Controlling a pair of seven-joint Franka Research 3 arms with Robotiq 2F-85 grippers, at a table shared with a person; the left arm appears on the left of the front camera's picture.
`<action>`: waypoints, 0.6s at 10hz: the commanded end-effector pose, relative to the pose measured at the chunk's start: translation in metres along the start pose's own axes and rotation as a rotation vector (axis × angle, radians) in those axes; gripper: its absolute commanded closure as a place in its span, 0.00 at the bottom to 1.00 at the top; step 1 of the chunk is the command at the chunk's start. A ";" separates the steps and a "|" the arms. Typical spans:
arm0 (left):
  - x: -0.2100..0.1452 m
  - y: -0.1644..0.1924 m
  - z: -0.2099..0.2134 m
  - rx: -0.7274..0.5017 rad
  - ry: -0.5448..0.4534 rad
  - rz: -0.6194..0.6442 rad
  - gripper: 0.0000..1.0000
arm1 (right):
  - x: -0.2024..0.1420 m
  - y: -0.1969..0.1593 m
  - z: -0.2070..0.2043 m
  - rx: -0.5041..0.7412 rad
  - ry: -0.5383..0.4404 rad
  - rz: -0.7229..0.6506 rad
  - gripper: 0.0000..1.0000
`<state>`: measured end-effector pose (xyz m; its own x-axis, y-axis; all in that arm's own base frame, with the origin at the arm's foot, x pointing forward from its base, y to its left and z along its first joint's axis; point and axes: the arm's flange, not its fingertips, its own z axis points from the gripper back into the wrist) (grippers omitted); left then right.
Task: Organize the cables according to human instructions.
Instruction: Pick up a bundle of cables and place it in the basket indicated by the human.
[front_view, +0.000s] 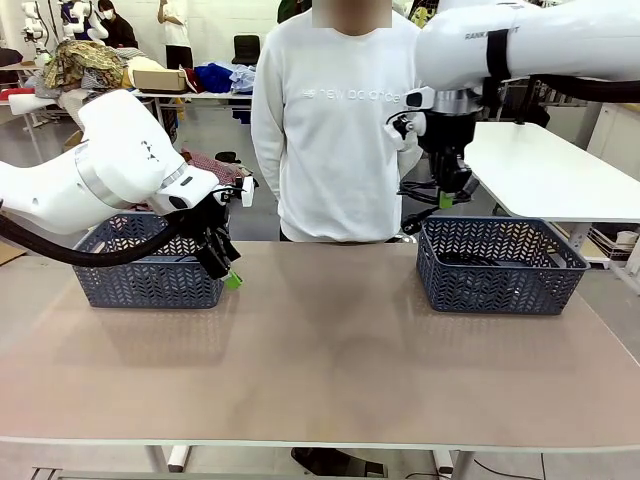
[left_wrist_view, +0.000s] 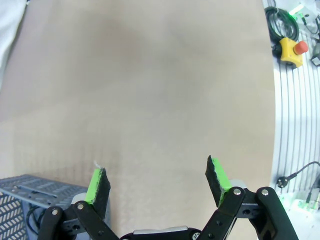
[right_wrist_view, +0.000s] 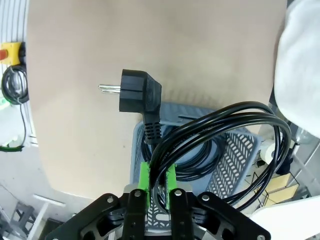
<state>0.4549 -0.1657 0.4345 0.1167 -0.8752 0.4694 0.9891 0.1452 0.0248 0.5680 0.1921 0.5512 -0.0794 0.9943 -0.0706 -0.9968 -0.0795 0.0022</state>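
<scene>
The bare worktop (front_view: 320, 350) lay nearest. At its left, the left hand (front_view: 222, 265) hung with fingers spread, holding nothing, beside a lattice basket (front_view: 150, 280). At right, the right hand (right_wrist_view: 156, 182) pinched a coiled black cable (right_wrist_view: 220, 135), plug (right_wrist_view: 137, 95) dangling, above the right basket (front_view: 500, 275).

A coiled black cable (right_wrist_view: 220, 135) hangs in the air over the right basket (front_view: 500, 268), pinched at its loops. Its chunky angled plug (right_wrist_view: 140, 95) with two metal pins sticks out sideways. Another black cable (front_view: 470, 260) lies inside that basket.
</scene>
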 end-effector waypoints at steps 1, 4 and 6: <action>0.000 0.001 0.001 0.001 -0.001 0.001 0.00 | -0.015 0.011 -0.009 -0.026 -0.036 -0.073 1.00; 0.000 0.001 0.001 0.001 -0.001 0.001 0.00 | -0.047 0.018 -0.022 -0.030 -0.053 -0.161 1.00; 0.000 0.001 0.001 0.001 -0.001 0.001 0.00 | -0.065 0.023 -0.029 -0.041 -0.046 -0.216 1.00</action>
<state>0.4549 -0.1657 0.4345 0.1166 -0.8752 0.4694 0.9891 0.1451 0.0248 0.5641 0.1288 0.5305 0.0836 0.9957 -0.0394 -0.9965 0.0832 -0.0117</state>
